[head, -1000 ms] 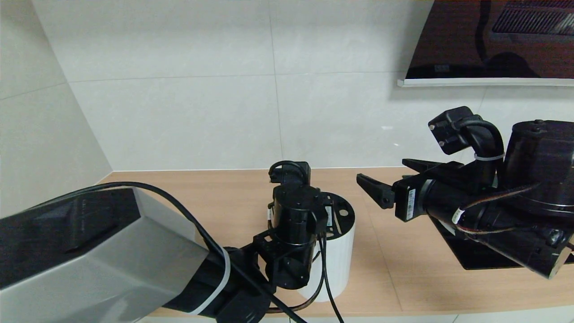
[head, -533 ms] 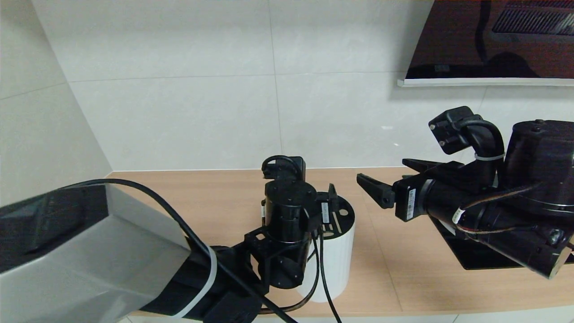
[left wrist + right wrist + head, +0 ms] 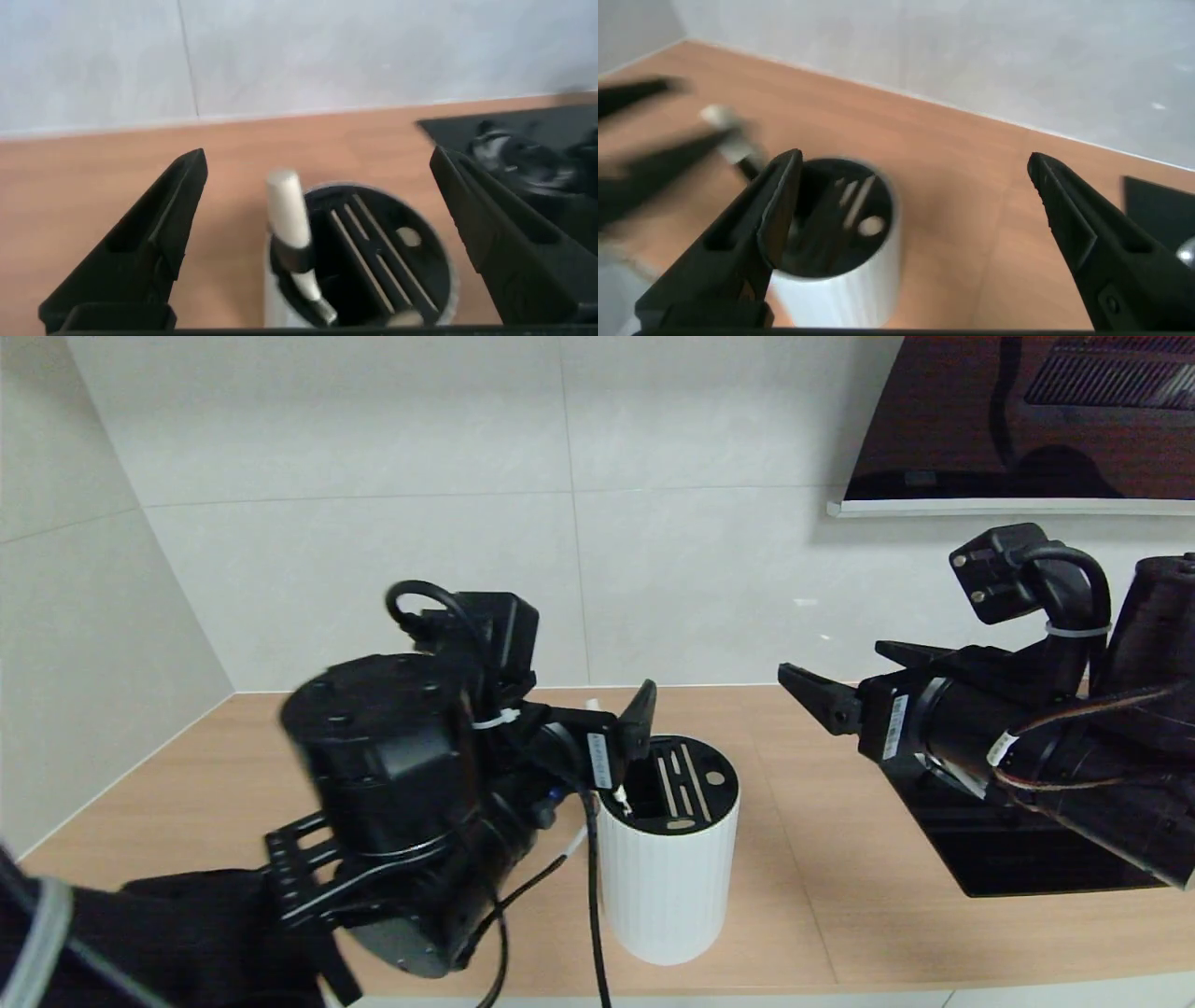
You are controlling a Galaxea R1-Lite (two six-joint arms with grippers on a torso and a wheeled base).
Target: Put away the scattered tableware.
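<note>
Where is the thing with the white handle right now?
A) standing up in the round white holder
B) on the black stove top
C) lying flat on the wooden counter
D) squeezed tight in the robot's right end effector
A: the white-handled utensil sticks up out of a slot in the top of the white holder. The left end effector is open on either side of it and does not touch it.

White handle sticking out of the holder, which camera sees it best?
The left wrist view. The white handle stands centred and near, rising from a slot in the holder, inside the open left gripper. In the head view that gripper hides most of it. In the right wrist view it is a small blur.
</note>
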